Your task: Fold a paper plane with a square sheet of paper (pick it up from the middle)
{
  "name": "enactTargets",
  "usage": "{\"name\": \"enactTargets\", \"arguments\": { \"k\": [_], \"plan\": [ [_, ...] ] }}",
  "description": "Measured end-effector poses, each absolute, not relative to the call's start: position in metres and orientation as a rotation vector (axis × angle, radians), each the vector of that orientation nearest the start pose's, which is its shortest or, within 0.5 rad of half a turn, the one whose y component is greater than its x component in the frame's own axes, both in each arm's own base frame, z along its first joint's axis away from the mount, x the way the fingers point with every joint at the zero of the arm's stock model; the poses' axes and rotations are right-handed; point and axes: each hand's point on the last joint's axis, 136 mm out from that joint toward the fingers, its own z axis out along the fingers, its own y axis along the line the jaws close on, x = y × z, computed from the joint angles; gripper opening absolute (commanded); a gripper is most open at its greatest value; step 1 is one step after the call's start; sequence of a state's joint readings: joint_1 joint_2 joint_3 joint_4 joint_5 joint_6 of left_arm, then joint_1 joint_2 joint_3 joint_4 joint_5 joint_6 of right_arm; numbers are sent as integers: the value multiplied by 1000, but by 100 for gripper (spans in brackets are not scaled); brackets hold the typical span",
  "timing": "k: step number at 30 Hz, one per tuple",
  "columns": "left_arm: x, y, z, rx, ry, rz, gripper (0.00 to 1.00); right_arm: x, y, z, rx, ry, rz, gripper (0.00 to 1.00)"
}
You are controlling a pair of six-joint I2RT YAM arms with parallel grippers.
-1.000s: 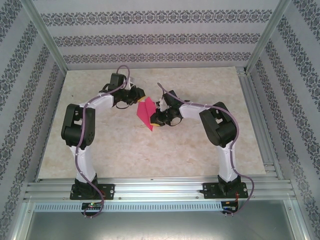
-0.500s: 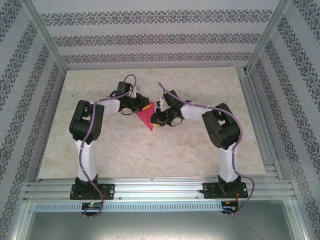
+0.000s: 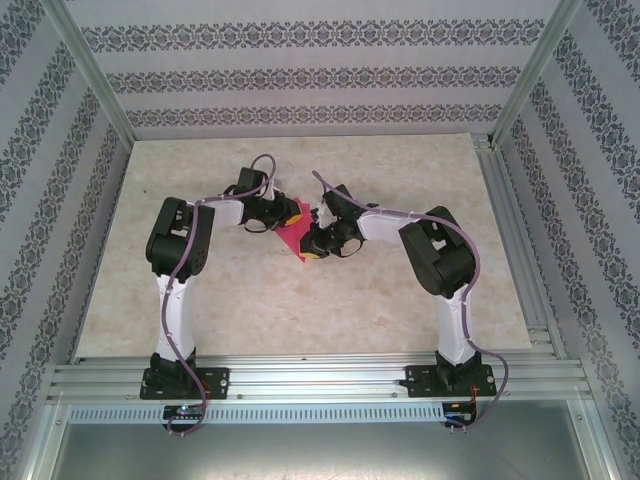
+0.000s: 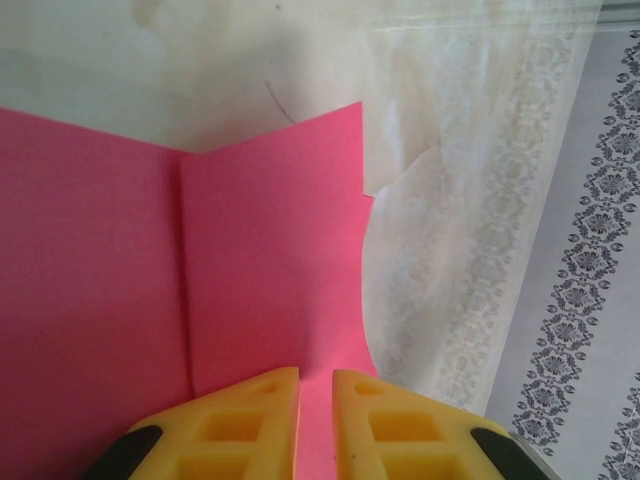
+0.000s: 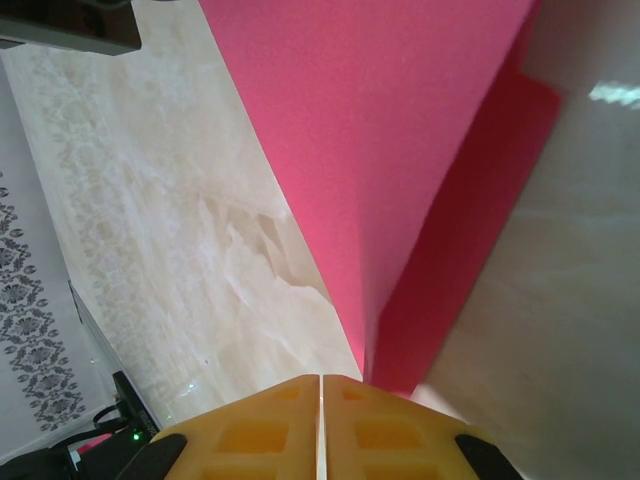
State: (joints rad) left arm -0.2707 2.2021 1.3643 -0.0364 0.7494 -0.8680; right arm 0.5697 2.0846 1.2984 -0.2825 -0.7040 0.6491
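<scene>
From above, the two arms bend in toward each other over the middle of the table (image 3: 400,300). The pink paper plane (image 3: 294,239) sits between them, well away from every edge. The left gripper (image 3: 283,216) is at its far side and the right gripper (image 3: 313,246) at its near tip. Purple cables (image 3: 262,160) loop along both arms. Patterned wallpaper (image 3: 300,78) and an aluminium frame (image 3: 310,372) close in the table on all sides.

In the left wrist view, the left gripper (image 4: 315,425) is pinched almost closed. The paper plane (image 4: 270,270) runs into the thin gap between its yellow fingers (image 4: 240,425), and a sharp crease stands up the pink. Marbled table (image 4: 450,250) shows past the curled edge.

In the right wrist view, the right gripper (image 5: 320,405) has its yellow fingers (image 5: 250,430) pressed tight together. The paper plane (image 5: 400,150) narrows down to them. I cannot tell whether its tip is nipped. A small green light (image 5: 133,435) glows at the lower left.
</scene>
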Motion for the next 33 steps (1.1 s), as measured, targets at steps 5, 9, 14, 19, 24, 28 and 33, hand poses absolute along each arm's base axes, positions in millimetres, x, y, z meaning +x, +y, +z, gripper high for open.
{"name": "enactTargets", "arguments": {
  "k": [5, 9, 14, 19, 24, 28, 33],
  "plan": [
    [463, -250, 31, -406, 2608, -1375, 18, 330, 344, 32, -154, 2867, 1278, 10],
    [463, -250, 31, -400, 2609, -1369, 18, 331, 343, 29, -154, 2872, 1264, 10],
    [463, -250, 30, -394, 2616, -1365, 17, 331, 337, 14, -149, 2907, 1206, 9],
    [464, -250, 30, -391, 2623, -1366, 17, 331, 335, 13, -168, 2906, 1184, 9],
    [464, -250, 30, -382, 2627, -1362, 17, 332, 336, 16, -172, 2906, 1182, 10],
    [463, -250, 30, -374, 2630, -1359, 17, 330, 335, 27, -173, 2898, 1186, 10],
    [463, -250, 30, -370, 2632, -1356, 17, 332, 337, 34, -180, 2875, 1198, 10]
  ]
}}
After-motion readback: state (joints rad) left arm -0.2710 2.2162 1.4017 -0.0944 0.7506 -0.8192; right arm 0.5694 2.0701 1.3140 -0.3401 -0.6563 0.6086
